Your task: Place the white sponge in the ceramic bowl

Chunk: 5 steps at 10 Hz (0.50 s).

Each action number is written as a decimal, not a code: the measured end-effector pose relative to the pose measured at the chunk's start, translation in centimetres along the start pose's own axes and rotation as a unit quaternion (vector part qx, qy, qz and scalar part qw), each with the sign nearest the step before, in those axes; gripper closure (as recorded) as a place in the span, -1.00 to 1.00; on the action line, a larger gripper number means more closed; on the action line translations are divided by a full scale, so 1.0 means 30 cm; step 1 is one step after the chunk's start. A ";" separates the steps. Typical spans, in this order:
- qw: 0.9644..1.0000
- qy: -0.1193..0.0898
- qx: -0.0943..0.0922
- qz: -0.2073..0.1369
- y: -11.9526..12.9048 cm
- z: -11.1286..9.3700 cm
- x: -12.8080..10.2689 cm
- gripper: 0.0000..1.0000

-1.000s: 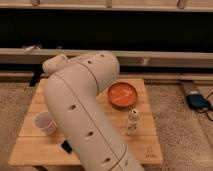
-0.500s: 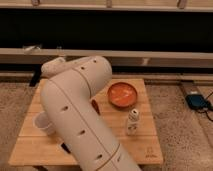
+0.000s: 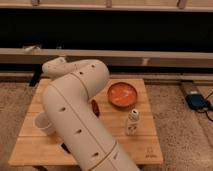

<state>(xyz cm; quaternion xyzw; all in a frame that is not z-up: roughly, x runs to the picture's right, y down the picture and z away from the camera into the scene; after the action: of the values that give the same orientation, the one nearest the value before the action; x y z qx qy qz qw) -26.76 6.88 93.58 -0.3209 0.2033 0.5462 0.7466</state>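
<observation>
Orange-red ceramic bowl (image 3: 123,95) sits on wooden table (image 3: 146,142); hand, hidden behind arm (image 3: 75,110), spread.

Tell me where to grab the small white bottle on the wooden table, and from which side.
Probably pinch the small white bottle across its body, coming from above. It stands upright and slim, apart from the orange bowl behind it, with bare table around it. The pincer is out of sight; only the white arm shows.
</observation>
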 end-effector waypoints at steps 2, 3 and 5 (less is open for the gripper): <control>1.000 0.004 -0.001 0.005 -0.001 0.015 -0.018 -0.60; 1.000 0.005 -0.001 0.007 -0.002 0.019 -0.025 -0.60; 1.000 0.013 0.000 0.012 -0.008 0.037 -0.038 -0.48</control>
<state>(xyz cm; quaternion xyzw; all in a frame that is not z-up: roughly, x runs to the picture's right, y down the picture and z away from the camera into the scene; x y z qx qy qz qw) -26.95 6.83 95.16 -0.3255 0.2163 0.5513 0.7371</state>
